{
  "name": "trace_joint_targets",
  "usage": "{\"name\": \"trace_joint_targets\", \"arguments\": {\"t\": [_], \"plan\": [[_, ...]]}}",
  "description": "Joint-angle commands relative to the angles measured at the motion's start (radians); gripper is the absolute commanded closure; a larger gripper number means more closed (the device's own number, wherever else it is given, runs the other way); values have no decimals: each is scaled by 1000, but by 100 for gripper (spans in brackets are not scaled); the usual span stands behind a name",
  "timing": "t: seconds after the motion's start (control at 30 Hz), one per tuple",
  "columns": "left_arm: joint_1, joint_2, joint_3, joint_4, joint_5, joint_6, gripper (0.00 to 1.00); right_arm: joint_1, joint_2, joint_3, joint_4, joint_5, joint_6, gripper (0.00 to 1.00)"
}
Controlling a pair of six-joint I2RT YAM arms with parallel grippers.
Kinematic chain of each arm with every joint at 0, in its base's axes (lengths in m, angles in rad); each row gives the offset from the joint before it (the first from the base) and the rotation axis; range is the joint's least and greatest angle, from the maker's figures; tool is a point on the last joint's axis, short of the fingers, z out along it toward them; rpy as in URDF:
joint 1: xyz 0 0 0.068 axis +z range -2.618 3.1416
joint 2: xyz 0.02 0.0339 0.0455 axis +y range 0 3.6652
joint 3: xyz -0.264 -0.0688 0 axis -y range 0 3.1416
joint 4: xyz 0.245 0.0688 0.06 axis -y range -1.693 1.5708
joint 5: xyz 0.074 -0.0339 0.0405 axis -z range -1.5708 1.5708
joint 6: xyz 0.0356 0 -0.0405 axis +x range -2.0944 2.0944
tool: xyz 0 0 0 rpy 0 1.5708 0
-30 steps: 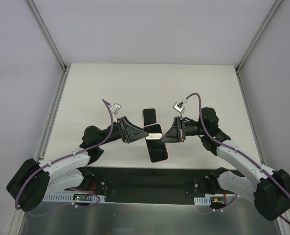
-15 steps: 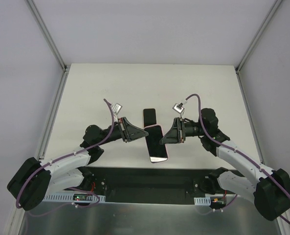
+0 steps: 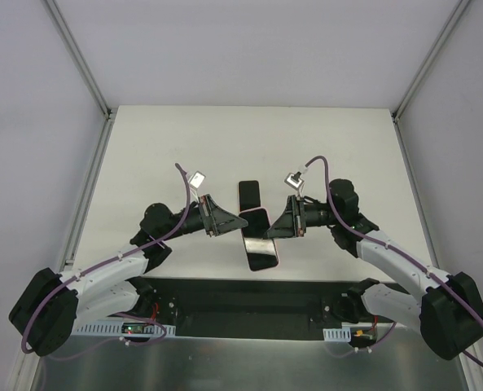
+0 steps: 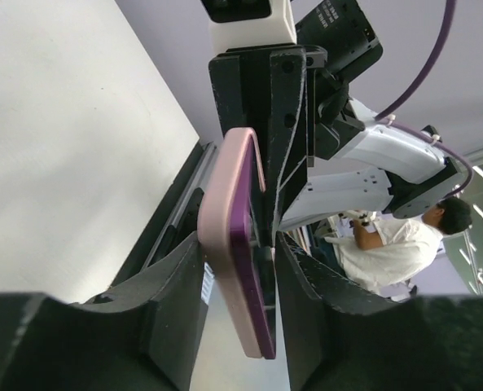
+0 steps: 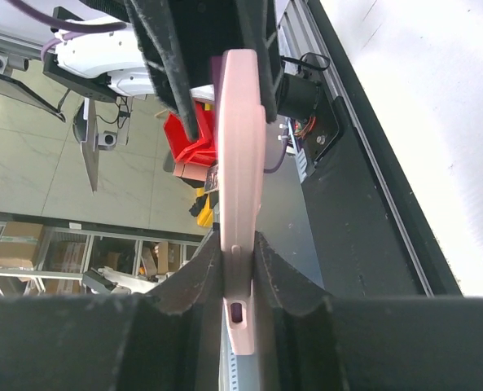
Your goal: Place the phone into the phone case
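A pink phone case (image 3: 275, 259) with the dark-screened phone (image 3: 261, 242) in it hangs above the table's near edge, between both grippers. My right gripper (image 3: 275, 230) is shut on the case's right edge; in the right wrist view both fingers press the pink case (image 5: 239, 122) at the gripper (image 5: 239, 244). My left gripper (image 3: 233, 221) straddles the left edge. In the left wrist view the case (image 4: 225, 236) lies against one finger, while a gap shows between the purple phone edge (image 4: 255, 301) and the other finger, so this gripper (image 4: 239, 261) stands open.
A flat black phone-like slab (image 3: 249, 194) lies on the white table (image 3: 160, 155) just beyond the held case. A black strip (image 3: 249, 297) runs along the near edge between the arm bases. Grey walls and metal rails border the table on both sides.
The cased phone still shows a band of glare on its screen. My left jaws have narrowed around its edge. Both wrists have stayed about where they were.
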Motion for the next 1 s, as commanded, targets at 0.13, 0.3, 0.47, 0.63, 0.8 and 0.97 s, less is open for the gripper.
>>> {"name": "trace_joint_targets", "arguments": {"t": [0.13, 0.3, 0.47, 0.63, 0.8, 0.97], "plan": [[41, 45, -57, 270, 30, -109, 53, 6, -27, 33, 146, -43, 69, 95], [53, 88, -92, 392, 26, -169, 53, 6, -20, 24, 166, -60, 82, 95], [55, 94, -88, 413, 19, -171, 64, 6, -10, 15, 217, -75, 113, 95], [55, 97, -53, 349, 49, -136, 100, 8, 0, 11, 224, -75, 124, 84], [50, 56, 27, -9, 69, 16, 100, 9, 2, 33, 214, -49, 124, 64], [48, 8, 82, -240, 36, 122, 100, 8, 33, 77, 96, -1, 49, 57]]}}
